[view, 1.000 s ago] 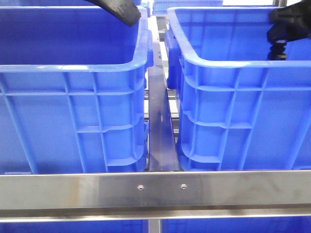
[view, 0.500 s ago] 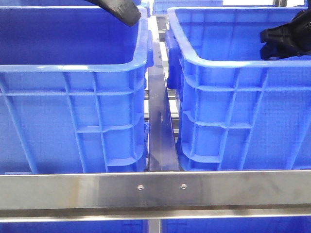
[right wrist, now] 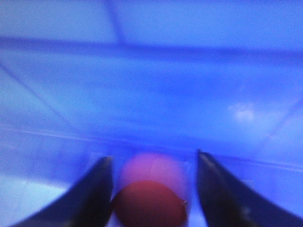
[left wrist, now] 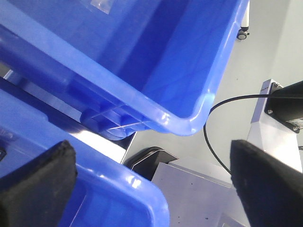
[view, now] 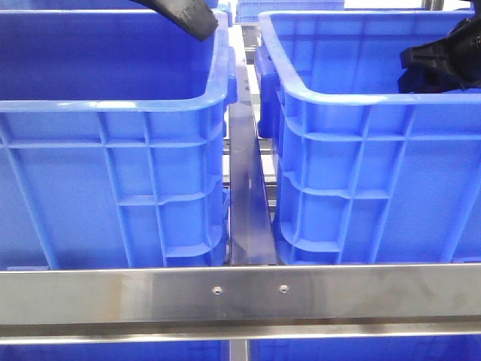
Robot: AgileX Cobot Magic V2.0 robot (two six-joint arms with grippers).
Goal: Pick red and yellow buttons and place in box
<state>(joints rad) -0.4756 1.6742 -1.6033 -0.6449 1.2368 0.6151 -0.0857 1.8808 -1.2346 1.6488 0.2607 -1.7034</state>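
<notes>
Since the frame half a second back, the right gripper (view: 442, 64) is sitting almost where it was, shifted only slightly inside the right-hand box (view: 353, 188); a full second back it was hanging higher at the crate's far right, pointing down. The left gripper (view: 188, 16) is showing no change, poised above the far rim of the left crate (view: 113, 150).

In the right wrist view, the right gripper's two dark fingers (right wrist: 90, 198) are standing apart, and a dark red button (right wrist: 150, 204) is lying between them, close against the inner side of one finger and with a gap to the other. The picture is blurred, so whether the fingers are actually pressing on the button cannot be told. A pinkish patch is showing just beyond the button, further from the wrist; what it is cannot be made out. Blue crate wall and floor are filling the rest of that view.

In the left wrist view, the left gripper (left wrist: 151, 184) is spread wide with nothing between its fingers. Ahead of the jaws, a blue crate corner (left wrist: 189, 125) is angling across, a second blue rim is lying beside one finger, and a black cable (left wrist: 222, 101) is curving over the grey floor.

A steel rail (view: 240, 293) is running across the front of both crates.
</notes>
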